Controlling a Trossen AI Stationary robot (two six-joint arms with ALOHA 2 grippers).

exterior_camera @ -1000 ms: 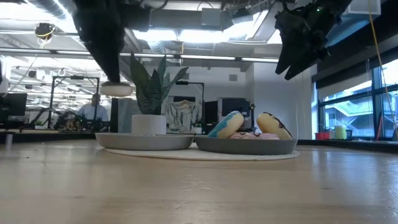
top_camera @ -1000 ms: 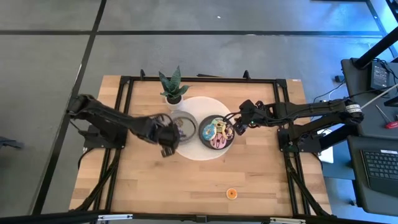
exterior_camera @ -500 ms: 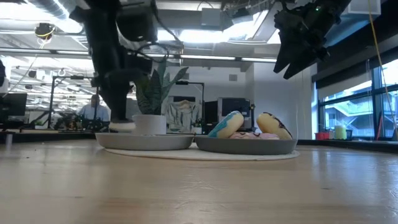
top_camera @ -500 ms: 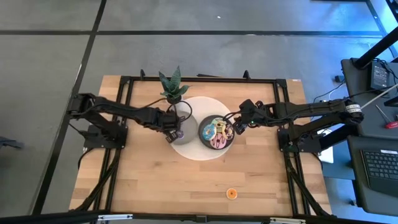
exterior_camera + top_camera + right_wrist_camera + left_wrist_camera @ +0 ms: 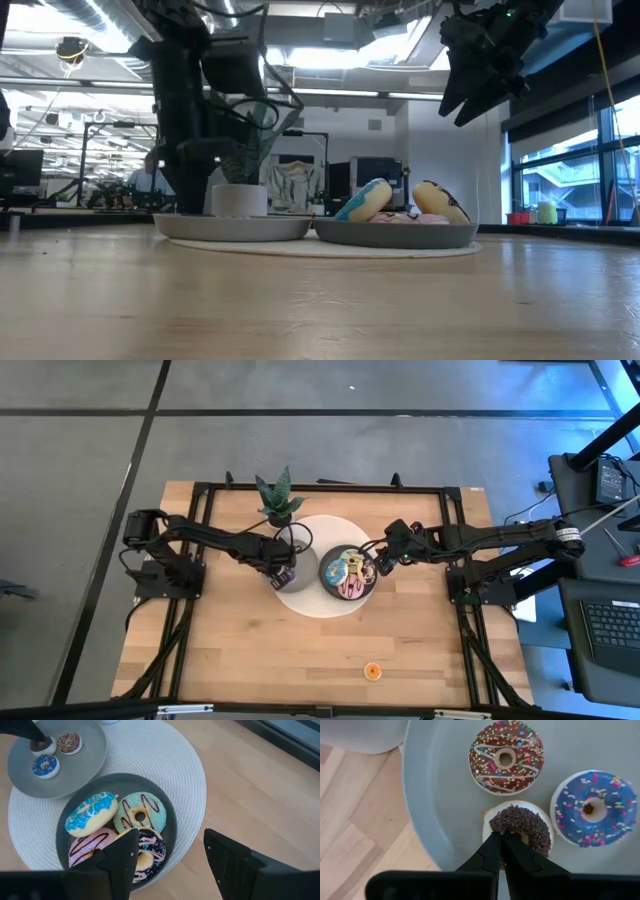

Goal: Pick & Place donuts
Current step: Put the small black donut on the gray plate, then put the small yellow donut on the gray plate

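i am pinching the chocolate-sprinkled donut (image 5: 521, 826) in my left gripper (image 5: 501, 840) over the grey plate (image 5: 440, 810) (my right gripper (image 5: 170, 851) is hovering, jaws wide).

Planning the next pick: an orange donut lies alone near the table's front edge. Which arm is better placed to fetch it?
Right. The right gripper hovers open and empty by the dark plate, nearer the orange donut. The left gripper is shut on the chocolate-sprinkle donut.

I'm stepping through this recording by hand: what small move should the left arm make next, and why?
Probably open the left claw and lift clear. It is shut on the dark-sprinkled donut, which looks to be down on the left grey plate beside the brown donut and blue donut. The right claw hangs open above the other plate.
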